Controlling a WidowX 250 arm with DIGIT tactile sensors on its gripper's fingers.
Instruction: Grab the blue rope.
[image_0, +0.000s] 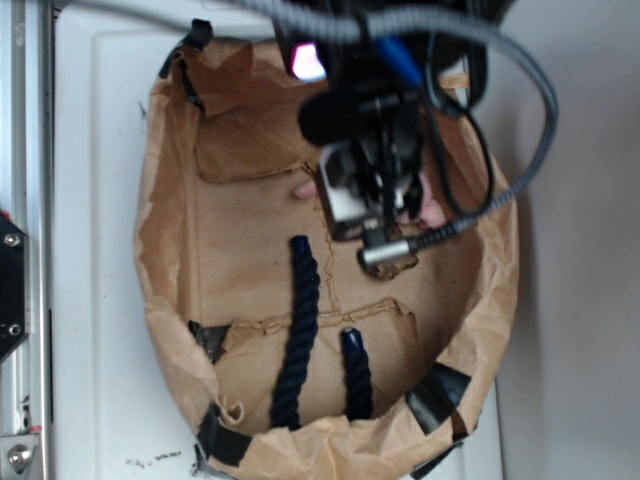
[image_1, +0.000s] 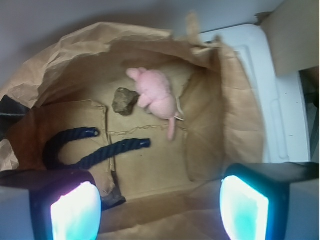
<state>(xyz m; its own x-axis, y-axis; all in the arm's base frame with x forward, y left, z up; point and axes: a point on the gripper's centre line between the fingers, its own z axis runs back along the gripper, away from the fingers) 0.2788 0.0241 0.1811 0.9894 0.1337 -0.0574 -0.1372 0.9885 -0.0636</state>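
Note:
The blue rope (image_0: 298, 330) is a thick dark navy twisted length. It lies bent in a U on the floor of a brown paper bag (image_0: 170, 250), both blunt ends pointing to the bag's middle. In the wrist view the rope (image_1: 105, 152) lies at the lower left, above the left finger. My gripper (image_0: 385, 215) hovers over the bag's far right part, above and apart from the rope. Its jaws stand wide open with nothing between them; the glowing pads (image_1: 75, 212) frame bare paper. The gripper's midpoint in the wrist view (image_1: 157, 212) is over the bag's wall.
A pink plush toy (image_1: 156, 92) and a small brown stone (image_1: 125, 101) lie on the bag floor beyond the rope. In the exterior view the toy (image_0: 432, 210) is mostly hidden by the gripper. A grey braided cable (image_0: 530, 90) loops over the bag. The bag stands on a white surface (image_0: 95, 200).

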